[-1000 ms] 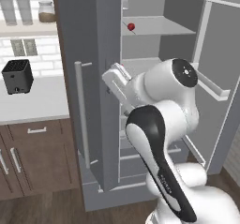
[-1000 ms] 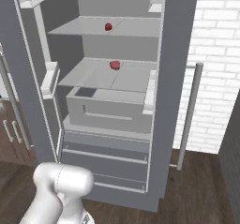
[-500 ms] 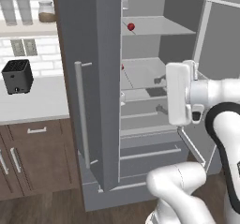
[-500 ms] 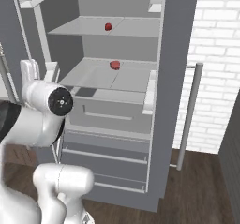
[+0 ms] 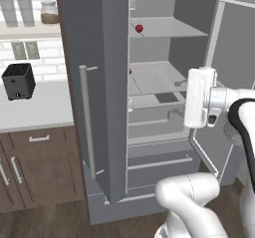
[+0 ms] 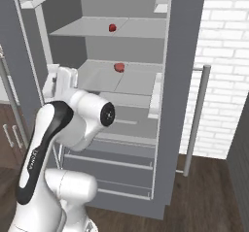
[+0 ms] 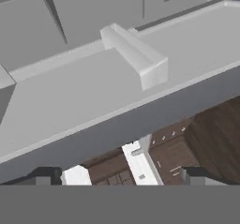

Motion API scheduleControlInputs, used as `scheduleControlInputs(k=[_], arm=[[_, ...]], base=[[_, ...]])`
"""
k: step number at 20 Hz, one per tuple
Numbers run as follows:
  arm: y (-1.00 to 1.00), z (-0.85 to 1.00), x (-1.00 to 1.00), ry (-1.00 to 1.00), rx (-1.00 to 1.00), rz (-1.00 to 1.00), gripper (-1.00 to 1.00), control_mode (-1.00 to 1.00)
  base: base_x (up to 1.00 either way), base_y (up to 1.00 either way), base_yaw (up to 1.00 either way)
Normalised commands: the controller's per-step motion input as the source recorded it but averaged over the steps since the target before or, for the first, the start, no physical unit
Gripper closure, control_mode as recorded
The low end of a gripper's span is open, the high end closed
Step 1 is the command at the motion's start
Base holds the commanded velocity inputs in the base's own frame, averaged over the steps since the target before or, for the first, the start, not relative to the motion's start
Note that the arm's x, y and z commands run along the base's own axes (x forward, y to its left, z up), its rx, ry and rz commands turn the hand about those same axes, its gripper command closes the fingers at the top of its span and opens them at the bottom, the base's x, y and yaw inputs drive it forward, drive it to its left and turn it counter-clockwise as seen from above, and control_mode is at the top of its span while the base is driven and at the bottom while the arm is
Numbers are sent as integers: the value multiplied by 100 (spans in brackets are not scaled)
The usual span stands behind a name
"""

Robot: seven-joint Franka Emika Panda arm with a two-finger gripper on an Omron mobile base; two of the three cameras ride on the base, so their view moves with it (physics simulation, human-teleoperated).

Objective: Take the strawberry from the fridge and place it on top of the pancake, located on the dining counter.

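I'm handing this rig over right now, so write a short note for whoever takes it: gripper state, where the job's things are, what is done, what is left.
Gripper: open, holding nothing, raised in front of the fridge interior.
Fridge: both doors stand open.
Two small red items inside: one on the upper shelf, one on the middle shelf. Which one is the strawberry is too small to tell.
Done: fridge opened.
Left: pick the strawberry, drive to the dining counter, set it on the pancake.
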Motion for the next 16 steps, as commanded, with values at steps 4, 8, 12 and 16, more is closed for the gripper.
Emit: scheduleControlInputs(k=[4, 8, 12, 16], arm=[[25, -30, 70, 8, -2, 7, -100, -100], [58, -47, 56, 0, -5, 5, -100, -100], [72, -24, 34, 0, 0, 9, -100, -100], [41, -2, 20, 0, 0, 7, -100, -100]], base=[[0, 0, 0], [0, 0, 0], [0, 0, 0], [0, 0, 0]])
